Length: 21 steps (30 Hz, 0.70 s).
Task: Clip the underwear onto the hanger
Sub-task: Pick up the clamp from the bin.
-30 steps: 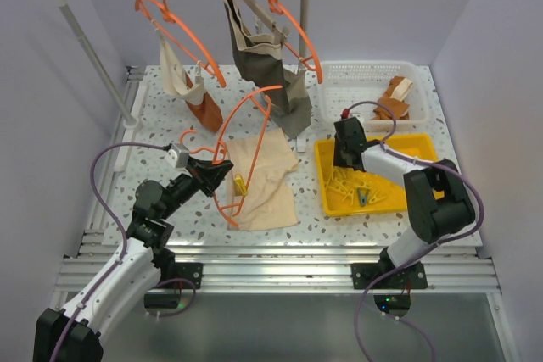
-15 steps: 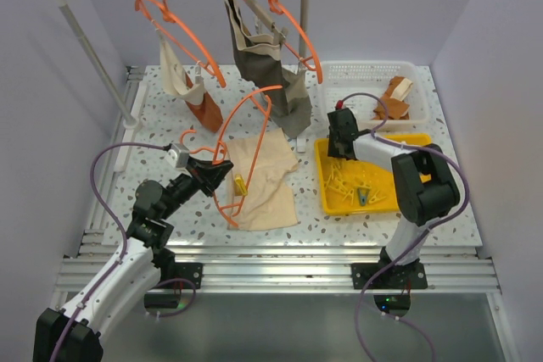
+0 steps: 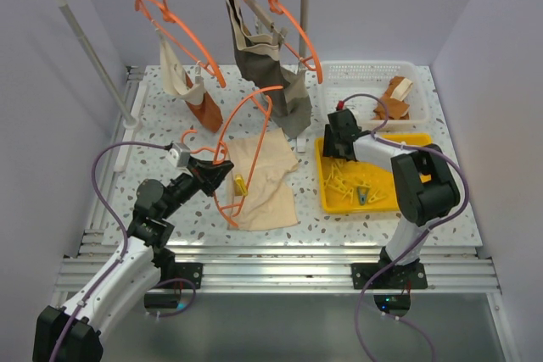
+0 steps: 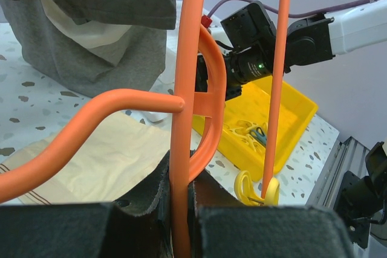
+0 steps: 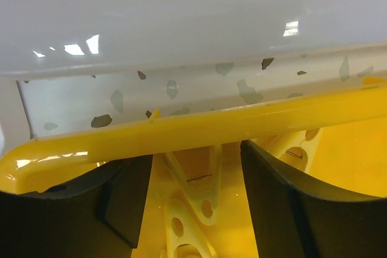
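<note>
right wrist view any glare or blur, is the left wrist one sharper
Right wrist view: glare spots on the glossy white surface, rim of the yellow tray fairly crisp. Left wrist view: no glare, the hanger near the lens slightly soft.

Got left gripper (image 3: 217,174) clamped on hanger (image 3: 226,128), hanger tilted up over underwear (image 3: 267,177) mid-table, yellow clip (image 3: 240,182) on its near bar, right gripper (image 3: 338,157) down at far-left corner of yellow tray (image 3: 323,186).
</note>
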Available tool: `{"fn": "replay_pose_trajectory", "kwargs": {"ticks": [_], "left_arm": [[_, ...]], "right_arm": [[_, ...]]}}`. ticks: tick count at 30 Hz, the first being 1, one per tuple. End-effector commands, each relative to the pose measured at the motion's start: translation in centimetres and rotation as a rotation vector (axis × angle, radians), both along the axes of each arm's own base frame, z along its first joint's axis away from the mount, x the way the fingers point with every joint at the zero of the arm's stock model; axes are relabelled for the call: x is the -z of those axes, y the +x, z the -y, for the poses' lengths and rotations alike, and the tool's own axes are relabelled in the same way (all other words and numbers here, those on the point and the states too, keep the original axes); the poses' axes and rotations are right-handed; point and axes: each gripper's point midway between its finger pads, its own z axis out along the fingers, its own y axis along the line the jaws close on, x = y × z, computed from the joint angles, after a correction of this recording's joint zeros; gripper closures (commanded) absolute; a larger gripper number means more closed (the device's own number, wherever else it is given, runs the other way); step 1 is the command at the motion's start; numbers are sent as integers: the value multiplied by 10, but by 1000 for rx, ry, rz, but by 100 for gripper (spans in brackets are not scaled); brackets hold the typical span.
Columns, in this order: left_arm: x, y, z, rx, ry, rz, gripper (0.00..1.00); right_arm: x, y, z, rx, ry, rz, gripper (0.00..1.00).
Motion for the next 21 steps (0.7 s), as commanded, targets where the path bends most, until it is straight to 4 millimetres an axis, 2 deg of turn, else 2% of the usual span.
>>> {"fn": "replay_pose_trajectory", "kwargs": {"ticks": [1, 6, 15, 18, 20, 21], "left_arm": [[-14, -1, 0, 2, -15, 56, 100], [-15, -1, 0, 0, -15, 58, 100], [-16, -1, 0, 1, -17, 58, 100], [-16, -2, 0, 4, -18, 59, 100], [-16, -2, 0, 4, -19, 60, 100], [-17, -2, 0, 4, -19, 61, 100]], "right_arm": [[-14, 0, 3, 10, 13, 33, 36], [-13, -2, 2, 5, 16, 30, 38], [-12, -8, 3, 4, 17, 21, 56], [-12, -7, 4, 7, 11, 16, 69], [-12, -6, 5, 14, 8, 23, 84], [-14, -5, 5, 11, 7, 29, 88]]}}
